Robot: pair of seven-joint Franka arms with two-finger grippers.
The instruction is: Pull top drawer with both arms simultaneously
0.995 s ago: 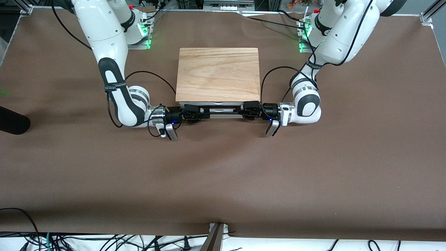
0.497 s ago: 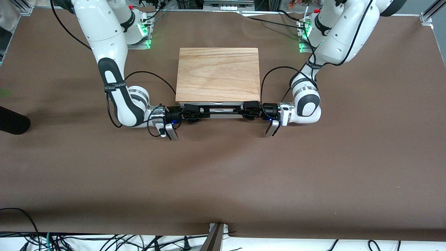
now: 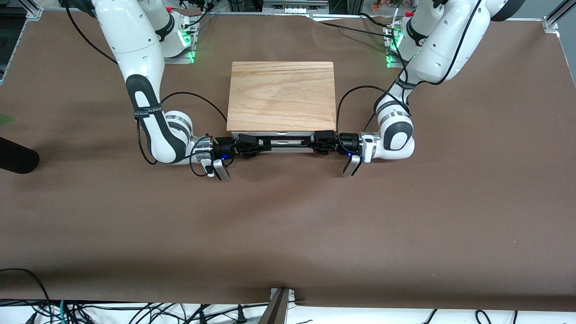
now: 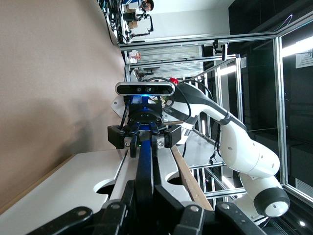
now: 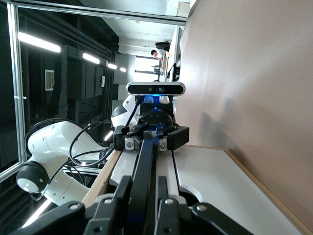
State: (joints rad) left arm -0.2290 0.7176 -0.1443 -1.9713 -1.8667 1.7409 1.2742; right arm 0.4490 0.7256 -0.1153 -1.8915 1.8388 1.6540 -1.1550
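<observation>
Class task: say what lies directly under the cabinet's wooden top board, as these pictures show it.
Under the top board, only the top drawer front shows, its black handle clamped by the left gripper and right gripper. The drawer's inside is covered.

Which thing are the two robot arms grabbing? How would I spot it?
Find the wooden cabinet in the middle of the brown table. On its front, facing the camera, sits the top drawer, pale grey. Across it runs a long black handle, with the left gripper at one end and the right gripper at the other; nothing else there is a thin black bar.
</observation>
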